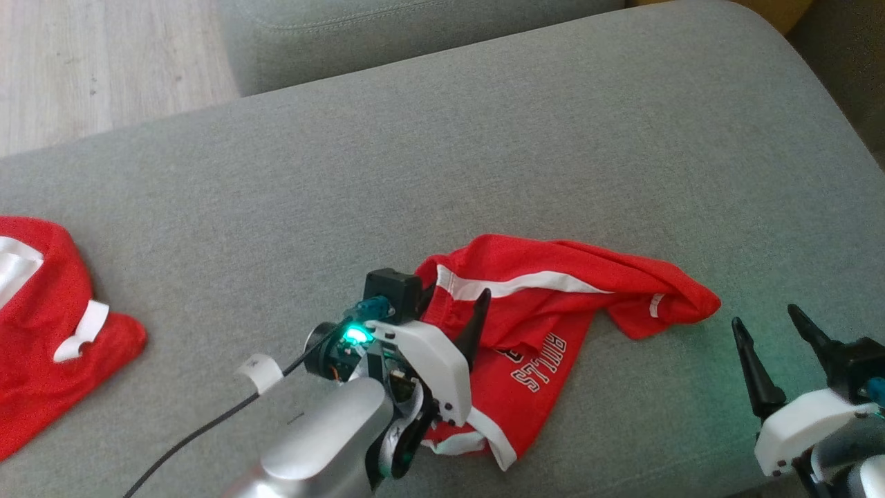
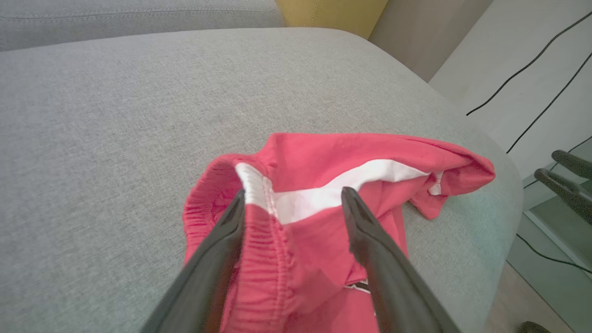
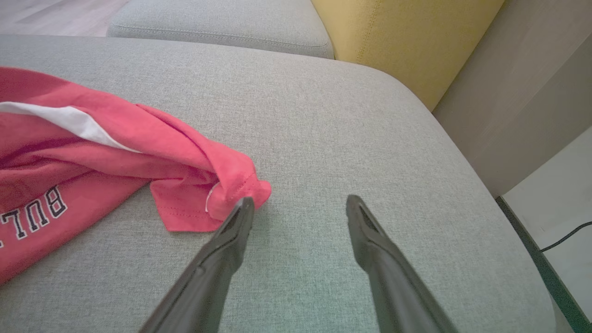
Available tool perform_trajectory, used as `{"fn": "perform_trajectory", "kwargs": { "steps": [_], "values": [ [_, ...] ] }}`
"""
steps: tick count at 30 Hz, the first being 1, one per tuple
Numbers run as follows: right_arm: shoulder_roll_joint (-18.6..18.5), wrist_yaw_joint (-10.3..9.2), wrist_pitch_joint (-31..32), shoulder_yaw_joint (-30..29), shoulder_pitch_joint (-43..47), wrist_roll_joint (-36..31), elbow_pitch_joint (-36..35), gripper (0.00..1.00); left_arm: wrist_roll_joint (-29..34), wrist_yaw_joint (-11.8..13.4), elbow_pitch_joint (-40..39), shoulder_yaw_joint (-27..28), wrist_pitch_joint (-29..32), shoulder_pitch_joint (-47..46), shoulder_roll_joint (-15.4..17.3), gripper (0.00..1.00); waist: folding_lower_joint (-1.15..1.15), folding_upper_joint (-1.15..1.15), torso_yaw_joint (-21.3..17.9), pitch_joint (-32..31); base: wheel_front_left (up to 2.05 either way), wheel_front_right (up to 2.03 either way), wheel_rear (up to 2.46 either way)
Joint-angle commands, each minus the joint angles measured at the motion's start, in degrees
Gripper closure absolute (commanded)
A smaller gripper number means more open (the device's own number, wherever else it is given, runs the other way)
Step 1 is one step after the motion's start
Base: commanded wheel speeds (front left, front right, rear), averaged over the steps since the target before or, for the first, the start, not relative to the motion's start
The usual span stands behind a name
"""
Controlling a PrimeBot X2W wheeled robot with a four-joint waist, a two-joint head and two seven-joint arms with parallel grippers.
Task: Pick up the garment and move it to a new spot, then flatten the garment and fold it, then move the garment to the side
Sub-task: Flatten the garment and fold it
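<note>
1. The garment, a pair of red shorts with white trim, lies crumpled on the grey sofa cushion, towards its near right part
2. A white stripe runs along the upper fold of the shorts, and white lettering with a dark outline shows on the flat lower panel
3. The left hand is down over the left end of the shorts, its two dark fingers spread wide and gripping nothing
4. In the left wrist view the gathered elastic waistband rises between those fingers, with the left finger lying right against it; whether the right finger touches the cloth I cannot tell
5. A green light glows on the left wrist
6. The right hand is off the right end of the shorts, above bare cushion, its fingers likewise set wide apart and empty
7. In the right wrist view its left fingertip sits just beside the bunched red corner of the shorts; contact cannot be judged
8. A second red cloth with white trim lies well apart at the left edge of the cushion
9. Pale wooden floor shows beyond the cushion at the upper left, and a yellow cushion stands behind its far right corner
</note>
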Motion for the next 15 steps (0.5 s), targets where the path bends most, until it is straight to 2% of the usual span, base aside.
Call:
{"fn": "perform_trajectory", "kwargs": {
  "steps": [1, 4, 6, 7, 8, 9, 10, 11, 15],
  "values": [
    [-1.22, -0.04, -0.67, 0.88, -0.74, -0.01, -1.45, 0.00, -0.86, -0.41, -1.65, 2.64, -0.95, -1.00, -0.29, 0.00, 0.00, 0.00, 0.12, -0.06, 0.00, 0.00, 0.00],
    [-1.33, -0.04, -0.71, 0.82, -0.76, -0.05, -1.35, 0.00, -1.81, -0.85, -1.36, 3.11, -1.25, -0.70, -0.64, 0.00, 0.00, 0.00, 0.28, -0.12, 0.00, 0.00, 0.00],
    [-1.37, -0.04, -0.71, 0.92, -0.83, -0.08, -1.32, 0.00, -2.46, -1.05, -1.13, 3.62, -1.79, -0.52, -0.96, 0.16, 0.00, 0.00, 0.33, -0.14, 0.00, 0.00, 0.00],
    [-1.37, -0.04, -0.71, 0.99, -0.92, -0.07, -1.30, 0.00, -2.77, -1.10, -0.97, 3.91, -2.09, -0.48, -1.14, 0.33, 0.00, 0.00, 0.35, -0.13, 0.00, 0.00, 0.00],
    [-1.37, -0.04, -0.71, 0.99, -0.92, -0.07, -1.30, 0.00, -2.77, -1.10, -0.97, 3.91, -2.09, -0.48, -1.14, 0.33, 0.00, 0.00, 0.35, -0.13, 0.00, 0.00, 0.00],
    [-1.38, -0.04, -0.71, 1.08, -1.00, -0.05, -1.29, 0.00, -2.96, -1.20, -0.77, 4.05, -2.28, -0.51, -1.28, 0.54, 0.00, 0.00, 0.35, -0.15, 0.00, 0.00, 0.00],
    [-1.38, -0.04, -0.72, 1.17, -1.06, -0.04, -1.28, 0.00, -3.10, -1.31, -0.55, 4.13, -2.41, -0.58, -1.40, 0.65, 0.00, 0.00, 0.35, -0.16, 0.00, 0.00, 0.00],
    [-1.39, -0.04, -0.73, 1.25, -1.10, -0.04, -1.26, 0.00, -3.16, -1.36, -0.32, 4.23, -2.63, -0.71, -1.50, 1.00, 0.00, 0.00, 0.34, -0.16, 0.00, 0.00, 0.00],
    [-1.42, -0.04, -0.77, 1.55, -1.14, -0.02, -1.10, 0.00, -3.43, -1.99, 0.80, 4.37, -3.03, -1.18, -1.67, 1.00, 0.00, 0.00, 0.27, -0.33, 0.00, 0.00, 0.00]
  ]
}}
